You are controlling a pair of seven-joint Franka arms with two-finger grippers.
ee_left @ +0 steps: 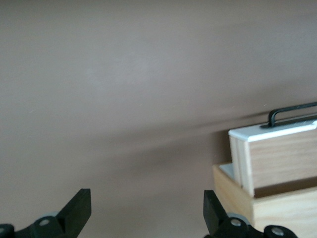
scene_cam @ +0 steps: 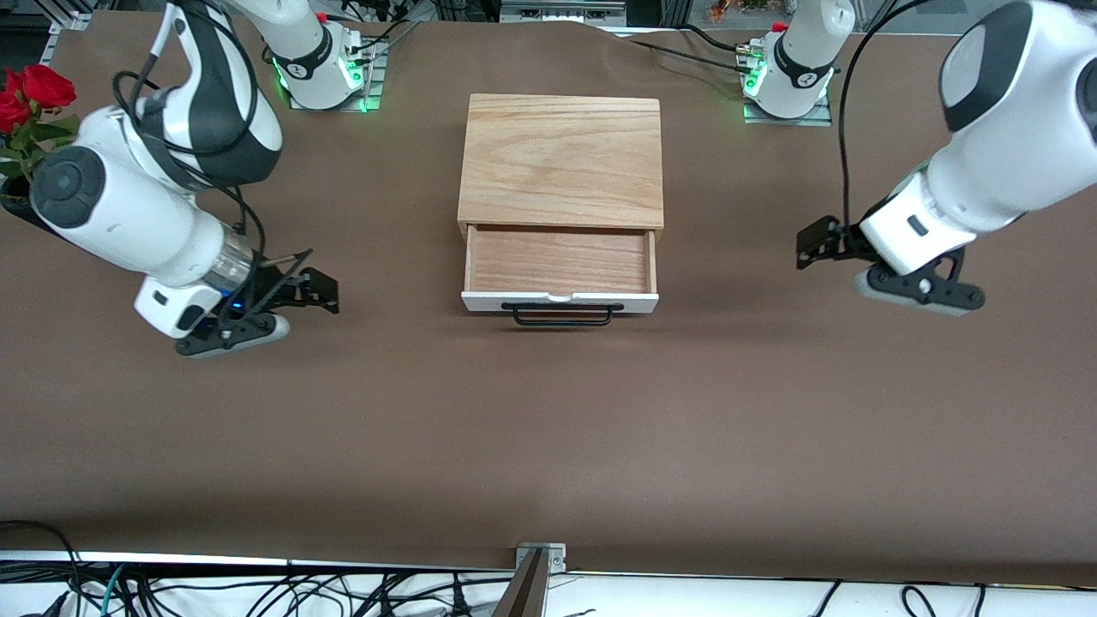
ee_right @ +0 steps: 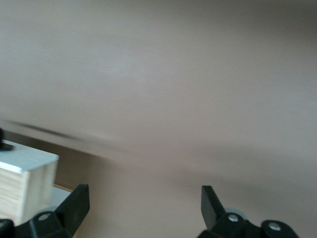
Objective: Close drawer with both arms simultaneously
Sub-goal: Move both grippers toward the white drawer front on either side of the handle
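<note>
The drawer (scene_cam: 561,261) stands pulled out of the oak box (scene_cam: 561,158) at the middle of the table, its white front panel and black wire handle (scene_cam: 561,315) facing the front camera. The tray is empty. My right gripper (scene_cam: 319,290) is open, high over the table beside the drawer toward the right arm's end, well apart from it. My left gripper (scene_cam: 807,244) is open, beside the drawer toward the left arm's end, also apart. The left wrist view shows the gripper (ee_left: 147,210), the drawer's side (ee_left: 282,158) and the handle (ee_left: 292,111). The right wrist view shows the gripper (ee_right: 145,208) and the drawer's corner (ee_right: 25,183).
Red roses (scene_cam: 30,103) stand at the right arm's end of the table. The brown table cover (scene_cam: 548,446) stretches bare from the drawer to the front edge, where a metal clamp (scene_cam: 540,561) and cables lie.
</note>
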